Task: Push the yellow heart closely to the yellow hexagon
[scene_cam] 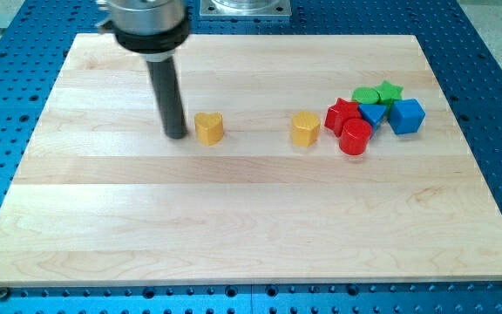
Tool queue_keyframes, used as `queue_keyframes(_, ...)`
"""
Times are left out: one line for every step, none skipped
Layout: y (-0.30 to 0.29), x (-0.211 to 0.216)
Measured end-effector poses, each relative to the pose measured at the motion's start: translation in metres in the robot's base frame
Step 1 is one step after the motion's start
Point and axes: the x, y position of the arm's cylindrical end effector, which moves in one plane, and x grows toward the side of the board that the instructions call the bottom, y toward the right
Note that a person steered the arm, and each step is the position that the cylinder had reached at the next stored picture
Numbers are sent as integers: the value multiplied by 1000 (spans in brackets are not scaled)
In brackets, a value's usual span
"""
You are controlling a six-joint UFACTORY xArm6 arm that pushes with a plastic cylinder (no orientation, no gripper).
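The yellow heart [208, 127] lies on the wooden board [234, 218], left of the middle. The yellow hexagon [305, 128] lies to its right, about a hundred pixels away, at the same height in the view. My tip [178, 135] stands just left of the yellow heart, close to it or touching it; I cannot tell which. The rod rises from there to the view's top.
A cluster sits right of the yellow hexagon: a red star-like block [342, 113], a red cylinder [355, 137], a small blue block [372, 112], a blue cube [406, 115], a green block [365, 94] and a green star [390, 91]. Blue perforated table surrounds the board.
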Motion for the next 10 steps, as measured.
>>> queue_keyframes(57,7)
queue_keyframes(86,1)
queue_keyframes(98,-19)
queue_keyframes(129,-9)
queue_keyframes(156,-3)
queue_keyframes(172,-1)
queue_keyframes(144,2)
queue_keyframes(149,31)
queue_keyframes(156,50)
queue_keyframes(176,50)
